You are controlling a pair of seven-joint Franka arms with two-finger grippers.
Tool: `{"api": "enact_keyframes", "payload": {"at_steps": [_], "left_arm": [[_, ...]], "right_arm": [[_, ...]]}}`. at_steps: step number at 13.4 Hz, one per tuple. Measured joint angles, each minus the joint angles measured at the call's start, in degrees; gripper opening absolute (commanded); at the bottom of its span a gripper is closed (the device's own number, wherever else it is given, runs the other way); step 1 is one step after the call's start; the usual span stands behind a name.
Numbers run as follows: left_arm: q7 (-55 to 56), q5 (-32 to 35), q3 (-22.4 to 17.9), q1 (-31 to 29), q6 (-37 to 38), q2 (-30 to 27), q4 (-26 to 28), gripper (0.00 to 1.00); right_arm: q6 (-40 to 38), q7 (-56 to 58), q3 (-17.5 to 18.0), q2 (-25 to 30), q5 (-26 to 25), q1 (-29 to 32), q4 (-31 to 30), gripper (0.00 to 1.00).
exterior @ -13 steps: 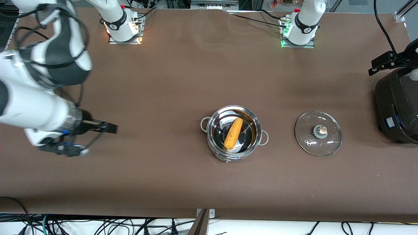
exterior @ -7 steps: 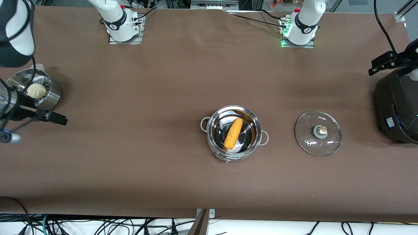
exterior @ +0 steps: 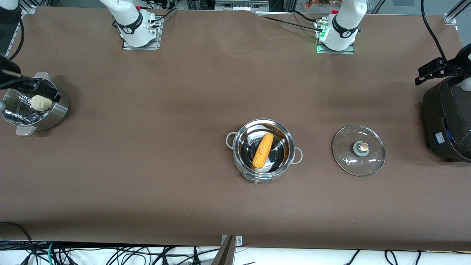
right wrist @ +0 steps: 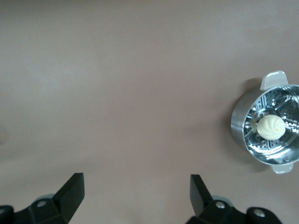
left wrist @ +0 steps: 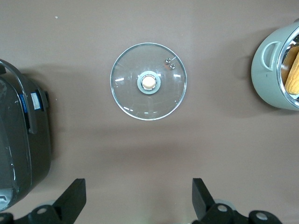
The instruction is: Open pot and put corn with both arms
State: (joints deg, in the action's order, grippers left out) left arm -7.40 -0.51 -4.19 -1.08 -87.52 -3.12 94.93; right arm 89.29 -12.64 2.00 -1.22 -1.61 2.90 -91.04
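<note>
The shiny steel pot (exterior: 257, 176) stands uncovered at the table's middle, with the yellow-orange corn (exterior: 263, 150) lying slantwise inside it. Its glass lid (exterior: 358, 150) rests flat on the table beside it, toward the left arm's end. My right gripper (right wrist: 137, 184) is open and holds nothing; in the front view it (exterior: 40, 90) hangs over the steamer bowl at the right arm's end. My left gripper (left wrist: 138, 186) is open and empty too, high up by the black cooker, looking down on the lid (left wrist: 148, 81) and the pot's edge (left wrist: 268, 70).
A steel perforated steamer bowl (exterior: 55, 110) with a pale bun (exterior: 40, 103) stands at the right arm's end of the table. A large black cooker (exterior: 447, 117) sits at the left arm's end. Brown cloth covers the table.
The right arm has drawn back from the table toward its own end, uncovering the steamer bowl; its gripper now hangs over that bowl. The left arm, pot, corn and lid have not moved.
</note>
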Motion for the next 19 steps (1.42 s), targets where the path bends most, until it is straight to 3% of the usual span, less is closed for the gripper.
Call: {"api": "enact_keyframes", "payload": {"at_steps": [4, 10, 19], "left_arm": [[0.0, 0.0, 0.18, 0.14, 0.0, 0.0, 0.0, 1.0], [0.0, 0.0, 0.18, 0.14, 0.0, 0.0, -0.01, 1.0], [0.0, 0.0, 0.18, 0.14, 0.01, 0.0, -0.01, 1.0]], "right_arm": [[-1.64, 6.64, 1.07, 4.21, 0.0, -0.02, -3.08, 1.0], [-0.22, 9.48, 0.91, 3.59, 0.0, 0.95, -5.67, 1.0], [0.76, 10.73, 0.91, 0.18, 0.0, 1.11, -3.28, 1.0]]}}
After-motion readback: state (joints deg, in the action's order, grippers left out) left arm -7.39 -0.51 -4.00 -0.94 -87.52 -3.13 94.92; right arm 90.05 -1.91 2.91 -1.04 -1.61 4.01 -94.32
